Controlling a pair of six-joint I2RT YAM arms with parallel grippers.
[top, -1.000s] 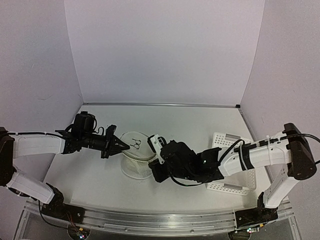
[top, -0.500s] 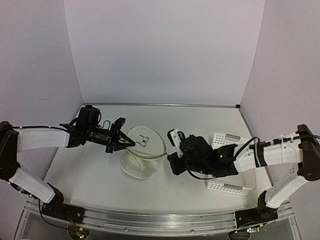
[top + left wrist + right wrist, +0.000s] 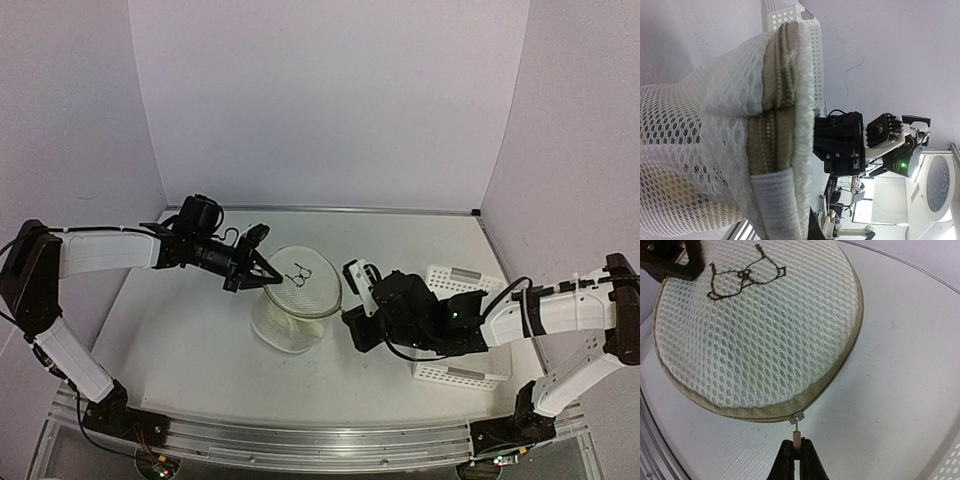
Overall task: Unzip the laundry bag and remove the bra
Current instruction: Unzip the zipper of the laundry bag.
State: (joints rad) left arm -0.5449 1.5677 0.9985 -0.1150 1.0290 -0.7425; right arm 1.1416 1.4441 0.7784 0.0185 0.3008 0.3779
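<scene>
The right gripper (image 3: 797,446) is pinched narrow on the small pale zipper pull (image 3: 796,438), both black fingertips closed around the tab. Just ahead of the tips, the metal slider (image 3: 798,417) sits on the beige zipper band that runs round the rim of the laundry bag (image 3: 760,345). Beyond the slider the bag's white mesh face domes up, with the dark bra outline (image 3: 742,275) toward its far side. At the far rim, opposite the right gripper, the left gripper (image 3: 262,276) is clamped shut on the bag's edge, and mesh and zipper band fill its wrist view. The white bench (image 3: 900,390) lies beneath the bag. The perforated basket (image 3: 455,375) stands behind the right gripper, under its arm.
</scene>
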